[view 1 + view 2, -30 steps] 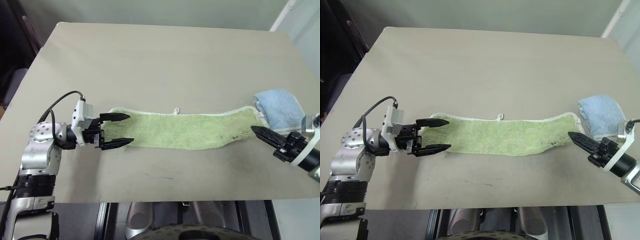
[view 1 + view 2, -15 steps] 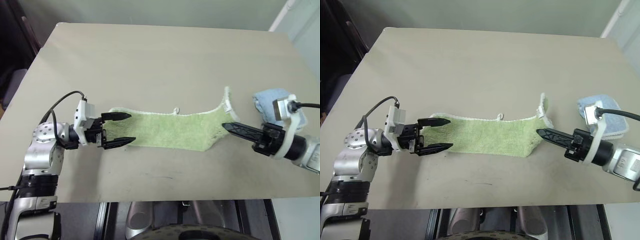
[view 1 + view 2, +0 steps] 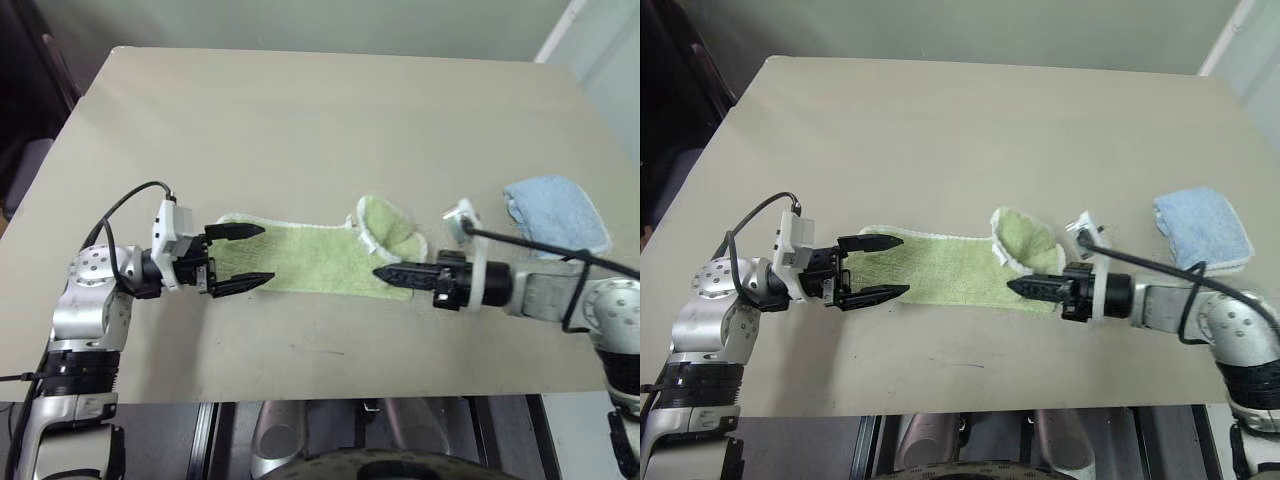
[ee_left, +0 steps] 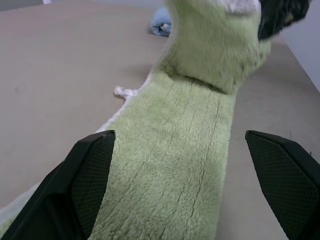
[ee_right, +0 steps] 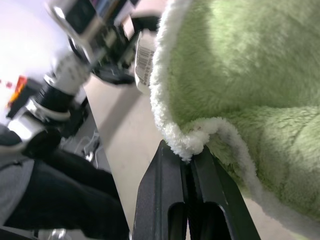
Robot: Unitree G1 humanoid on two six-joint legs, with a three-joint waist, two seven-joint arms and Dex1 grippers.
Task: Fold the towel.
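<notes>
- A beige table (image 3: 300,120) spans most of the frame.
- A green towel (image 3: 300,258) lies at centre.
- A blue towel (image 3: 556,212) lies at right.

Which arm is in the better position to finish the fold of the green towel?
The right. The right gripper is shut on the towel at its end, lifted and curled over the middle. The left gripper hangs open at the other end, holding nothing.
</notes>
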